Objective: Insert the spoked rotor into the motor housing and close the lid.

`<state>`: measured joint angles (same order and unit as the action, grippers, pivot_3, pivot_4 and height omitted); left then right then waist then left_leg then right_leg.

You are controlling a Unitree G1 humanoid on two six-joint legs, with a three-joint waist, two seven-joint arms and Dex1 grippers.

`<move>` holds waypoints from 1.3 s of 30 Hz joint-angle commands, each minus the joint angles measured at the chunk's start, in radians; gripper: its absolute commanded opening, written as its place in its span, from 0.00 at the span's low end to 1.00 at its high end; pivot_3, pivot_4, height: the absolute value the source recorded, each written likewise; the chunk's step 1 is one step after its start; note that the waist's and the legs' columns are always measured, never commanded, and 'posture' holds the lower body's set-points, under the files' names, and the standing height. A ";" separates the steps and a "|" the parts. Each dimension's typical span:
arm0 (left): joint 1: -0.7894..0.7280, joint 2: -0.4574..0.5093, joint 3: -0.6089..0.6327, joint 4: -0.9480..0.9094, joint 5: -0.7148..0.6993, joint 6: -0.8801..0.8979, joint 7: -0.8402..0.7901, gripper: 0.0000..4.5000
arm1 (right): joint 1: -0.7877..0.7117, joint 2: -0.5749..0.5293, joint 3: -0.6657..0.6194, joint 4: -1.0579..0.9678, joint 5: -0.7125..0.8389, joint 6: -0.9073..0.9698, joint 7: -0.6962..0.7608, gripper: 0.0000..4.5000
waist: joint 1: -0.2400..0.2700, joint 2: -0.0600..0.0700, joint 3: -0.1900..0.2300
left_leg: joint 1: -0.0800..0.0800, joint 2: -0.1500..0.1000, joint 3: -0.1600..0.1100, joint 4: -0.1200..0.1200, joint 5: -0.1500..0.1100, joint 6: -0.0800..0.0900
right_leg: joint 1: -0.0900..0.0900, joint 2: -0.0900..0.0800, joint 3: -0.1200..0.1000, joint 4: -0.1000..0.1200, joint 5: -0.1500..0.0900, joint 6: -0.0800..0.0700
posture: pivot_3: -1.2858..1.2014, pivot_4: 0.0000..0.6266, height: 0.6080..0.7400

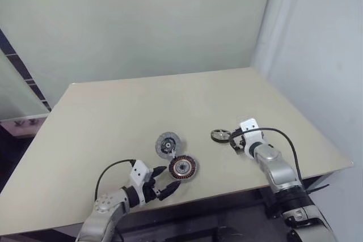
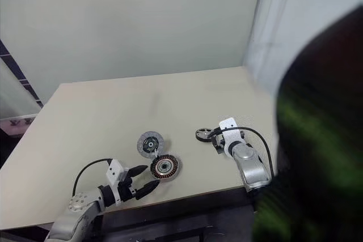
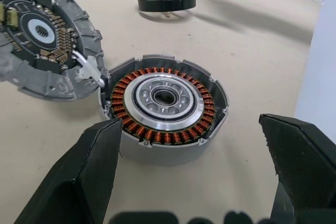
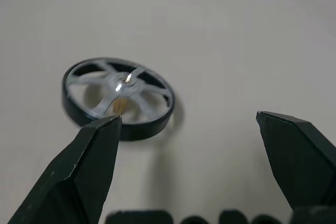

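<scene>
Your landmark is the motor housing (image 1: 183,167), a round shallow can on the smooth beige table (image 1: 113,117) with a ring of copper-coloured windings around a silvery bearing centre. Touching its far-left edge lies the lid (image 1: 168,144), a flat grey disc with a ribbed rim and a dark circuit face up. Your left gripper (image 1: 163,182) sits just on the near-left side of the housing, black wedge fingers (image 3: 79,177) spread wide, nothing between them. Well to the housing's right and a little farther back rests the spoked rotor (image 1: 219,135), dark rim, shiny spokes. Your right gripper (image 1: 233,140) is just beside it, fingers wide apart, holding nothing.
</scene>
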<state>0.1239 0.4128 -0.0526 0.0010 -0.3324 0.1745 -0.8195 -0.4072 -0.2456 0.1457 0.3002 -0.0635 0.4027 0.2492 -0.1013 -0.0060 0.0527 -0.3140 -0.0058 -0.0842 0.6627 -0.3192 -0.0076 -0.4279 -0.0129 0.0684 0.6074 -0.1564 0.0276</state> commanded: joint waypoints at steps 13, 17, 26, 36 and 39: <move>-0.025 0.004 -0.001 -0.001 0.003 -0.011 -0.016 1.00 | -0.078 0.323 -0.551 -0.024 0.574 0.370 -0.187 1.00 | 0.004 0.005 0.002 | -0.002 0.000 -0.003 0.002 0.000 0.000 | -0.001 0.001 0.000 0.000 0.000 0.000 | 0.52 0.00 1.00; -0.024 0.006 0.000 -0.006 0.003 -0.010 -0.018 1.00 | -0.126 0.333 -0.614 0.072 0.615 0.358 -0.230 1.00 | 0.000 0.006 0.003 | -0.005 0.000 -0.003 0.001 0.000 0.000 | -0.001 0.001 0.000 0.000 0.000 0.000 | 0.52 0.00 1.00; -0.012 0.013 0.002 -0.020 0.003 -0.003 -0.015 1.00 | -0.211 0.326 -0.669 0.258 0.661 0.295 -0.226 1.00 | -0.008 0.007 0.003 | -0.005 0.001 -0.003 0.002 0.000 0.000 | -0.001 0.002 0.000 0.000 0.000 0.001 | 0.52 0.00 1.00; -0.007 0.016 0.005 -0.032 0.002 0.003 -0.011 1.00 | -0.246 0.332 -0.678 0.338 0.683 0.236 -0.203 0.64 | -0.019 0.009 0.003 | -0.005 0.002 -0.004 0.002 0.000 0.001 | -0.001 0.004 0.001 0.000 0.001 0.001 | 0.52 0.00 1.00; -0.003 0.016 0.007 -0.036 0.001 0.002 -0.010 1.00 | -0.242 0.335 -0.677 0.342 0.687 0.231 -0.206 0.39 | -0.019 0.009 0.003 | -0.006 0.002 -0.004 0.002 -0.001 0.002 | -0.001 0.004 0.001 0.000 0.001 0.001 | 0.52 0.00 1.00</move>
<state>0.1228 0.4193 -0.0578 0.0094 -0.3283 0.1844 -0.8295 -0.6209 0.0870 -0.5355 0.6561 0.5988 0.6496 0.0312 -0.1206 0.0029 0.0556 -0.3199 -0.0040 -0.0882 0.6644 -0.3199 -0.0058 -0.4285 -0.0086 0.0698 0.6073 -0.1554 0.0288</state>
